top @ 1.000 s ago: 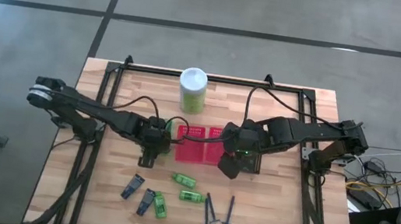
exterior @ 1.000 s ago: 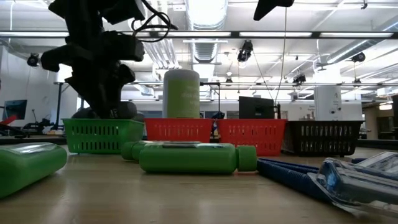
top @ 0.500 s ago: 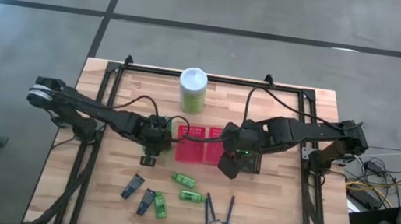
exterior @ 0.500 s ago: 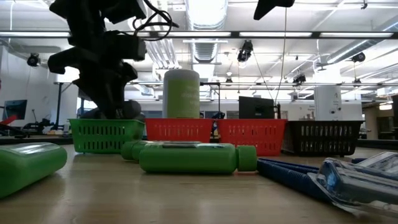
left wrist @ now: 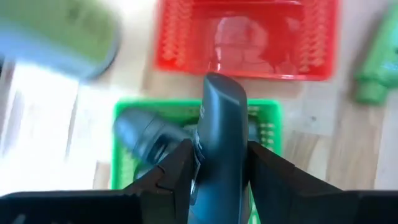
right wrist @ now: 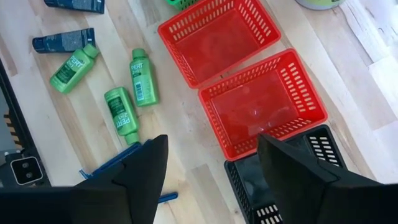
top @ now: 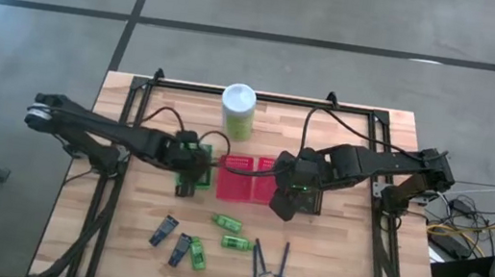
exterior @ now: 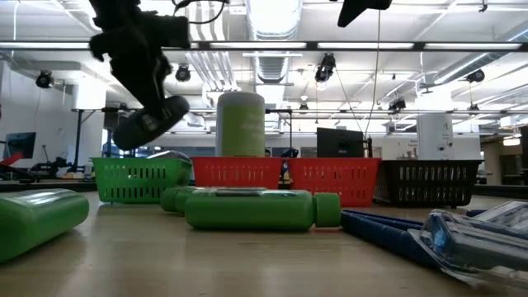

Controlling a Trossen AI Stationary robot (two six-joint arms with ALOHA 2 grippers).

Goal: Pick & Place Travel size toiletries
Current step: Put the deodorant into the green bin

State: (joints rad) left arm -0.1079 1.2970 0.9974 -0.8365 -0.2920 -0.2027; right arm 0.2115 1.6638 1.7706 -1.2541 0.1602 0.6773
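Note:
My left gripper [top: 188,171] hovers over the green basket [left wrist: 264,127], shut on a dark grey tube [left wrist: 222,134]. A second grey tube [left wrist: 144,134] lies inside that basket. My right gripper [right wrist: 217,180] is open and holds nothing, above the black basket [right wrist: 273,180] and beside the two red baskets [right wrist: 261,106]. On the near part of the table lie two dark tubes [top: 164,231], three green mini bottles [top: 228,222] and thin dark sticks [top: 257,259]. In the low view a green bottle [exterior: 252,208] lies on its side in front of the baskets. My left gripper pinches the dark grey tube between its two fingers [left wrist: 180,171], which lie along its sides. The tube's rounded end [left wrist: 224,87] reaches out past the fingertips. The fingers come from above, slanting. The tube [exterior: 150,124] is tilted and lifted clear above the green basket [exterior: 140,180].
A tall green canister with a white lid [top: 237,110] stands behind the baskets toward the far edge. The baskets stand in a row across the table's middle: green, two red [top: 251,180], black [top: 311,203]. A black frame [top: 234,93] borders the table.
My left gripper has risen from down in the green basket and drawn a little toward the far edge, now shut on the grey tube. The tube has come up with it and now hangs tilted above the basket's rim. My right arm has kept still.

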